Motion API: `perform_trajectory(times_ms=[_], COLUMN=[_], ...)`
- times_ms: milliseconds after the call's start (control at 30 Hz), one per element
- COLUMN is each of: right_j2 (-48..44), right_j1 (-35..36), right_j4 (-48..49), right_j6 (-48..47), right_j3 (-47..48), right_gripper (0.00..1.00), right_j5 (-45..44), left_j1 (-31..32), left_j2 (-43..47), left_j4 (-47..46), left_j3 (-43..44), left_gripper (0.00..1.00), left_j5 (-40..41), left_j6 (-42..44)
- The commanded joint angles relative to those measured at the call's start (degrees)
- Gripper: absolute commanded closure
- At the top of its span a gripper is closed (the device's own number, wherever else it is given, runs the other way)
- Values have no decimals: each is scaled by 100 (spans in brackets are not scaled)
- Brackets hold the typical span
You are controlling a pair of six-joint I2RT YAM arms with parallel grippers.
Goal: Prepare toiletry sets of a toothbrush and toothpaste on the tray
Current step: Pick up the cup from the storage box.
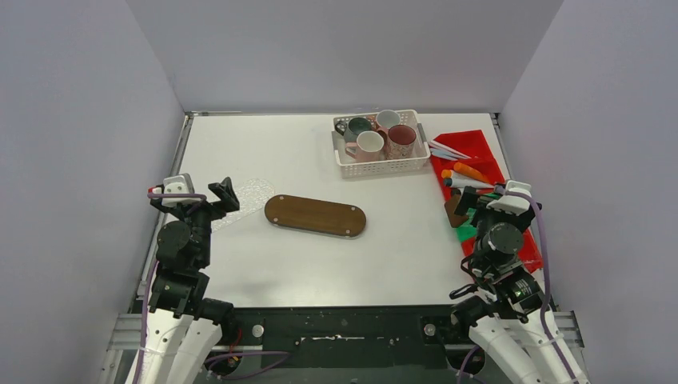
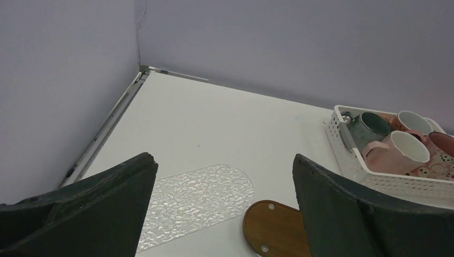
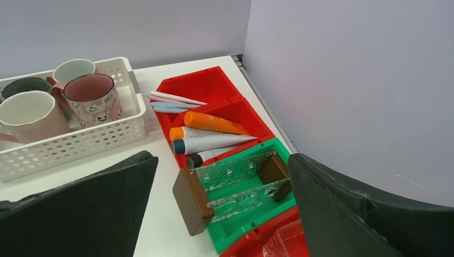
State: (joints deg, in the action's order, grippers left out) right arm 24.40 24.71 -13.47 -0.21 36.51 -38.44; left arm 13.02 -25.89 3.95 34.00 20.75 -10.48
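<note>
Right hand gapes near tubes lying crosswise, caps leftward.

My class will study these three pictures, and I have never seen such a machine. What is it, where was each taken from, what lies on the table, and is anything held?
These are two robot arms bolted at a table's near edge. One picture looks down from above; the other two come from a camera on each wrist. The left end effector and right end effector are both open, holding nothing. On the table: a white basket with four mugs, a wooden tray, a clear textured mat, and a red organizer holding toothbrushes and tubes.
</note>
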Motion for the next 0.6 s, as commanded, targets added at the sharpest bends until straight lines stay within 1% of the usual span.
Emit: perform_trajectory(times_ms=[0,133,367,567], right_j2=[65,65,52,-174], right_j1=[-89,-141,-165,-173], right_j4=[195,205,214,211], right_j6=[21,21,21,21], right_j3=[2,5,19,-11], right_gripper=[0,0,0,0], right_j5=[173,301,485,662], left_j1=[-32,-52,-202,-240], left_j2=[40,54,-60,-671], left_j4=[-315,-315,-315,-315], left_j3=[81,81,86,413], left_gripper=[3,3,3,3], left_j5=[-147,-242,-656,-1241], left_j6=[-26,2,31,57])
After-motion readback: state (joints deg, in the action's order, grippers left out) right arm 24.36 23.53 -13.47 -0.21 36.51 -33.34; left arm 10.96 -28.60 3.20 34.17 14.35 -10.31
